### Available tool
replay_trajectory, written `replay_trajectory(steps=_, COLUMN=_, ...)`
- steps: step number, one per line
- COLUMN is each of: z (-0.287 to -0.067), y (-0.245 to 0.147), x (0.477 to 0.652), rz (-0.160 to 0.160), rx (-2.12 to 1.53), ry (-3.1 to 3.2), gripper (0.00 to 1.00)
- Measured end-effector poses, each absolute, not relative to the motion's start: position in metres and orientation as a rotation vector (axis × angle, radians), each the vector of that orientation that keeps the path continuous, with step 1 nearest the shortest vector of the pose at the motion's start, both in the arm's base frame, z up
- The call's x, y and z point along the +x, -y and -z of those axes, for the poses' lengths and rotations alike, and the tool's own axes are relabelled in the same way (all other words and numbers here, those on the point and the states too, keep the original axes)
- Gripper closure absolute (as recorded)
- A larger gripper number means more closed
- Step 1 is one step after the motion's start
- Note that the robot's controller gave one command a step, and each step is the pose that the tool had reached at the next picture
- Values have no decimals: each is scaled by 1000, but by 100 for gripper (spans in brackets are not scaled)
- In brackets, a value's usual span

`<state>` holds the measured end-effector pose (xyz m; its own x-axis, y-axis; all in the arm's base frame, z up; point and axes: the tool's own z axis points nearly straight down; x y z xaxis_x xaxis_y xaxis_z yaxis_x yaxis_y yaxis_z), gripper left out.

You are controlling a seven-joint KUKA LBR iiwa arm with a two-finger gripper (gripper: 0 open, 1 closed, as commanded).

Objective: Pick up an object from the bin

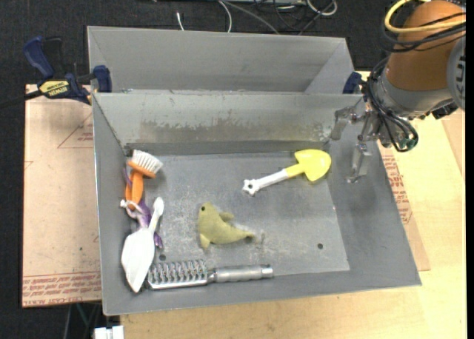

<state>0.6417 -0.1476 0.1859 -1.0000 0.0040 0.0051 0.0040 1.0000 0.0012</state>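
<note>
My gripper (348, 154) hangs above the bin's right sloping wall, near the back right corner, with its fingers open and nothing between them. The nearest thing is a yellow toy shovel (309, 165) with a white handle, lying on the bin floor just left of the gripper and apart from it. Further left and toward the front lies a small olive-green plush fish (218, 228).
Along the left side lie an orange-handled brush (139, 175) with white bristles and a white toy shovel (139, 254) with a purple object partly under it. A grey hairbrush (207, 274) lies along the front edge. The arm with its orange cover stands outside the bin's right rim.
</note>
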Motion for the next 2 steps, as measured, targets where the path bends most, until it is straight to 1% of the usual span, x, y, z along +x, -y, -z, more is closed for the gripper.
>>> replay_trajectory(steps=1, z=-191, y=147, x=644, rz=0, rx=0, ry=3144, gripper=0)
replay_trajectory(steps=2, z=-67, y=112, x=655, rz=5, rx=-62, ry=3139, gripper=0)
